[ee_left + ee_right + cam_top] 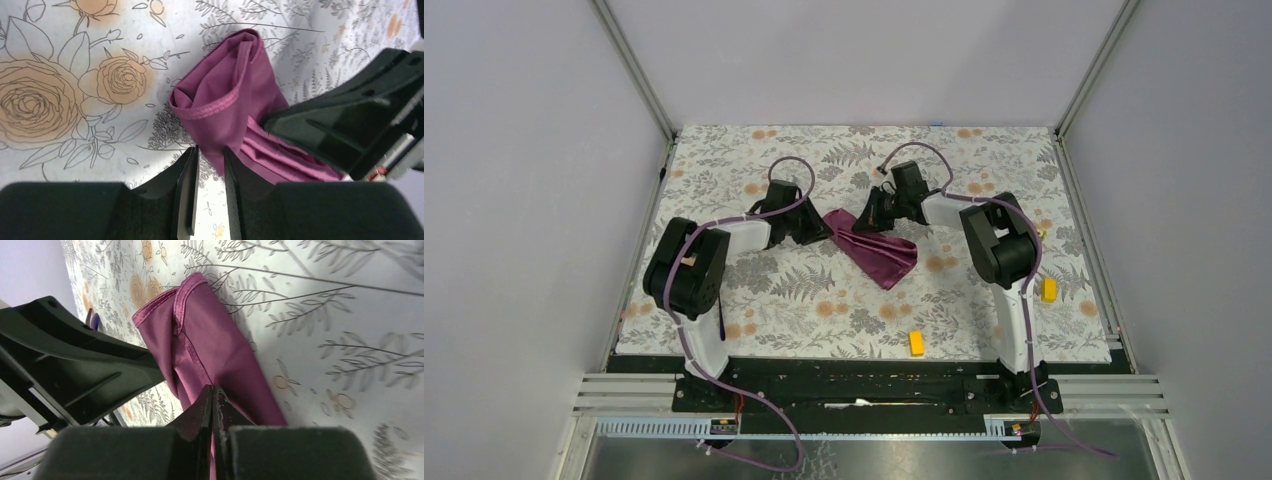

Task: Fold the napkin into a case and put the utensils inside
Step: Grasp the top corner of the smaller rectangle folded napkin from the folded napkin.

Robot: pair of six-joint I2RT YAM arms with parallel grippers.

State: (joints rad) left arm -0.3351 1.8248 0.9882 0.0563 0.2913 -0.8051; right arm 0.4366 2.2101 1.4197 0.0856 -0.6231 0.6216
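Napkin (225,95) edge at left tool (210,153)

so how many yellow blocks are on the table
2. One yellow block lies near the front edge, right of centre; a second yellow block lies right of the right arm. The arms could hide more.

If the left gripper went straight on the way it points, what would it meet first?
The napkin. Its bunched fold lies right at the tips of the left gripper, directly ahead; whether the jaws already pinch it is unclear.
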